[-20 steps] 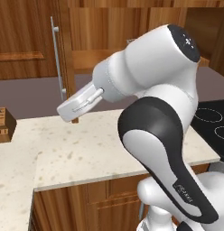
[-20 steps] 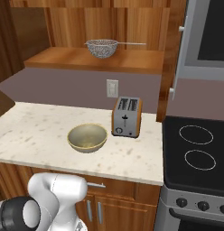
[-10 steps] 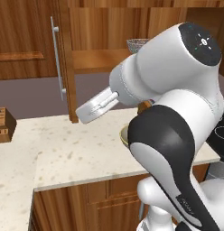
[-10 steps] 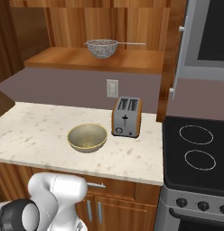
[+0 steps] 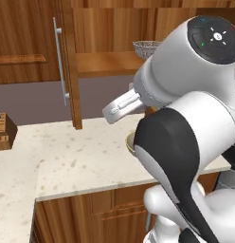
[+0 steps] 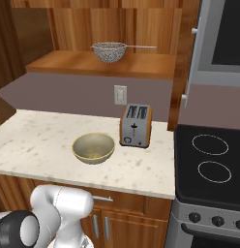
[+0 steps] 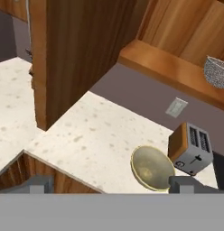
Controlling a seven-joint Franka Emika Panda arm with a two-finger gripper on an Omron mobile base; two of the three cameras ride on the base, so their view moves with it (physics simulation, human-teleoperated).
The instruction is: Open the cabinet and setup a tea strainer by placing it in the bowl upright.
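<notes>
Change: the arm has swung further right across the left base view since a second ago, uncovering more of the open cabinet shelf; bowl, toaster and strainer lie where they lay.
Room: a kitchen with reddish-brown wood above and below, and a dull purple-grey back wall carrying a pale outlet plate (image 6: 120, 94).
Cabinet: the cabinet (image 5: 72, 61) door stands swung out over the left part of the counter, its long silver bar handle (image 5: 61, 64) upright; in the hand view the door (image 7: 82, 54) is a tall wooden slab over the counter's left side.
Counter: the counter (image 6: 39, 145) is cream stone with brown speckles; a small wooden block (image 5: 4, 132) sits at its far left edge.
Bowl: the bowl (image 6: 93, 147) stands upright near the counter's front edge, olive-tan outside, yellowish inside.
Toaster: the toaster (image 6: 135, 125), silver with wooden sides, stands just right of the bowl toward the back wall.
Tea strainer: the tea strainer (image 6: 110, 51) is a grey mesh dish with a thin straight handle, resting on the cabinet's open lower shelf (image 6: 68, 62), above and behind the bowl.
Stove: a black cooktop (image 6: 209, 162) adjoins the counter's right end.
Gripper: the gripper (image 7: 111, 182) has its fingers spread wide, holding nothing, high above the counter.
</notes>
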